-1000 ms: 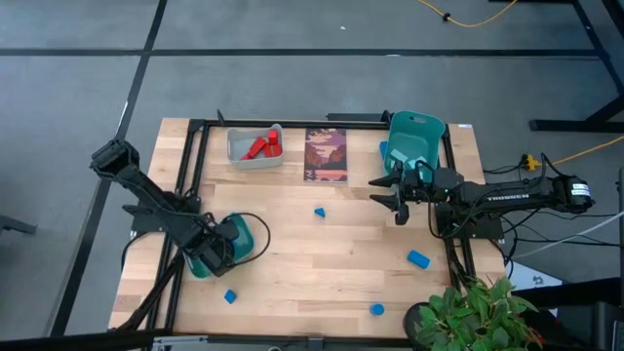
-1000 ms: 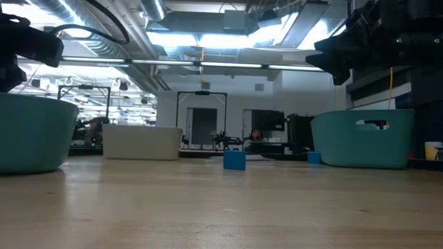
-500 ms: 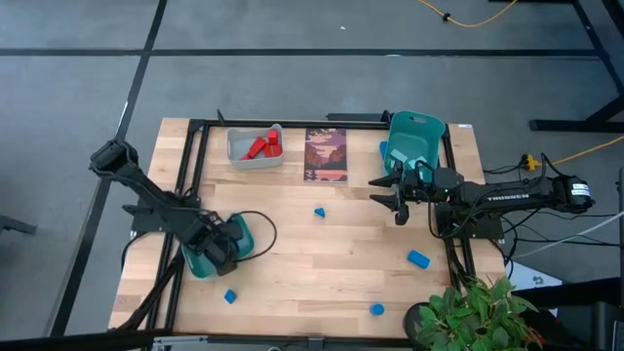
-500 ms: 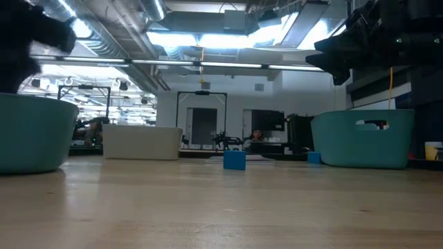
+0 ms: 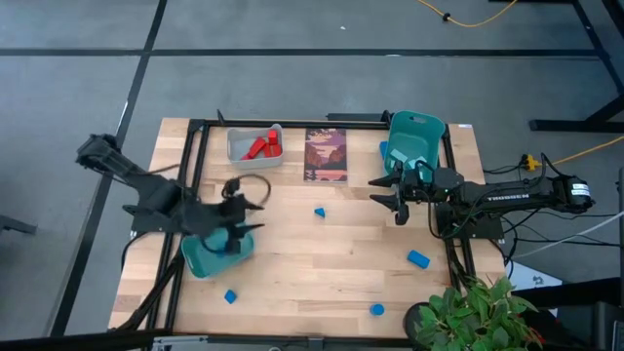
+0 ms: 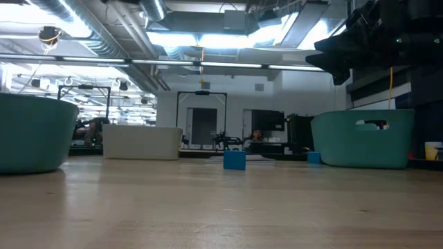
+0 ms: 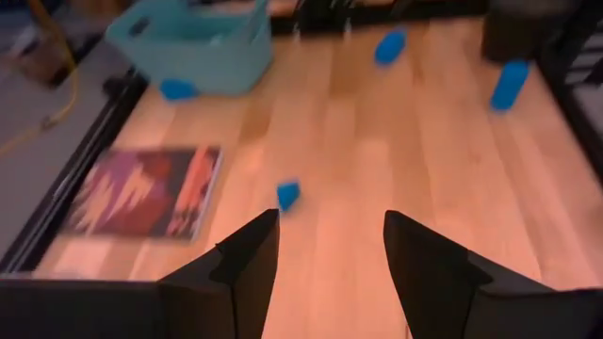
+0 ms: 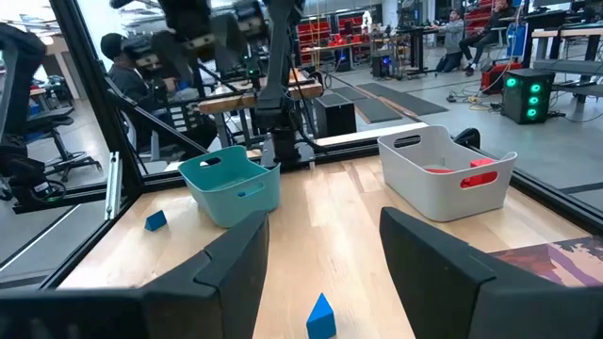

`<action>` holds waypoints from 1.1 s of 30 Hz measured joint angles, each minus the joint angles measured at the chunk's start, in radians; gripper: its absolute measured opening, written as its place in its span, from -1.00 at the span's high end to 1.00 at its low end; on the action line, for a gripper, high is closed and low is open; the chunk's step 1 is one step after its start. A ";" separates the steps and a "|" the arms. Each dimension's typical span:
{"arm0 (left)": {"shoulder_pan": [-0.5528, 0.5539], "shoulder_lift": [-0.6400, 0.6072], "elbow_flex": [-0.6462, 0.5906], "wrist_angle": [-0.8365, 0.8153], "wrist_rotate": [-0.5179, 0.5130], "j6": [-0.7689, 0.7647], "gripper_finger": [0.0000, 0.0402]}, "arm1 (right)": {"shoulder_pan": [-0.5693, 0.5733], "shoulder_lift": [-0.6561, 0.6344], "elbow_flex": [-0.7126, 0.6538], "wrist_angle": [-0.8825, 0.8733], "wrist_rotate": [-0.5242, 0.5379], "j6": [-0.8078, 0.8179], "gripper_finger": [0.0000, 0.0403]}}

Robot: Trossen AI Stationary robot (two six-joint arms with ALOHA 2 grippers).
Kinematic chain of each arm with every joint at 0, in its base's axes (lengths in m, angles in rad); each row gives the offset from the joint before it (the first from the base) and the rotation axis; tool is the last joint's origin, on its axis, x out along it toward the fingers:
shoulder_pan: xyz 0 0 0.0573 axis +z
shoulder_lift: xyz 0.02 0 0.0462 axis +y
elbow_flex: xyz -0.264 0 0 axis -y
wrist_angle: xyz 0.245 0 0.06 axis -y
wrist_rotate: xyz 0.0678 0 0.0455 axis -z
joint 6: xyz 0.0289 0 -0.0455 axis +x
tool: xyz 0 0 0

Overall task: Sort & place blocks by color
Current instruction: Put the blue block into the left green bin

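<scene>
My left gripper (image 5: 239,226) hovers open above the near-left teal bin (image 5: 207,255), with nothing between its fingers (image 7: 330,221). My right gripper (image 5: 390,195) waits open and level beside the far-right teal bin (image 5: 416,138). Blue blocks lie flat on the table: one at the centre (image 5: 319,211) (image 7: 288,194) (image 8: 321,315) (image 6: 234,160), two near the right front (image 5: 418,258) (image 5: 376,309), and one at the left front (image 5: 230,295). Red blocks (image 5: 260,146) lie in the grey bin (image 5: 242,154).
A dark picture card (image 5: 326,154) lies flat between the grey bin and the far-right teal bin. Another blue block (image 5: 383,148) lies against that teal bin's left side. A black frame (image 5: 195,127) borders the table; a potted plant (image 5: 473,312) stands at the near right corner.
My left gripper has risen out of the near-left teal bin and drifted toward the table's far-right. It has tipped up from pointing down to slanting forward, and has rolled. It has left the low view. The blocks and bins have stayed put.
</scene>
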 joint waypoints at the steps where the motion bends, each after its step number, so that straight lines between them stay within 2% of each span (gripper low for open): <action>1: 0.036 -0.028 -0.052 0.089 0.041 0.048 0.08 | 0.000 0.000 0.000 0.000 0.000 0.000 -0.04; 5: 0.219 -0.105 -0.287 0.515 0.308 0.199 0.08 | 0.000 0.000 0.000 0.000 0.000 -0.006 -0.04; 7: 0.321 -0.106 -0.395 0.723 0.445 0.220 0.08 | 0.000 0.000 0.000 0.001 0.000 -0.004 -0.04; 9: 0.407 -0.103 -0.486 0.899 0.542 0.218 0.08 | 0.000 0.000 0.000 0.001 0.000 -0.002 -0.04; 11: 0.471 -0.084 -0.560 1.056 0.592 0.213 0.08 | 0.000 0.000 0.000 0.001 0.000 0.002 -0.04; 15: 0.540 -0.052 -0.666 1.312 0.597 0.164 0.08 | 0.000 0.000 0.000 0.002 -0.001 0.002 -0.04; 21: 0.554 -0.045 -0.688 1.364 0.659 0.131 0.08 | 0.000 0.000 0.000 0.003 0.000 -0.004 -0.04; 33: 0.554 -0.045 -0.688 1.360 0.654 0.115 0.08 | 0.000 0.000 0.000 0.003 0.001 -0.008 -0.04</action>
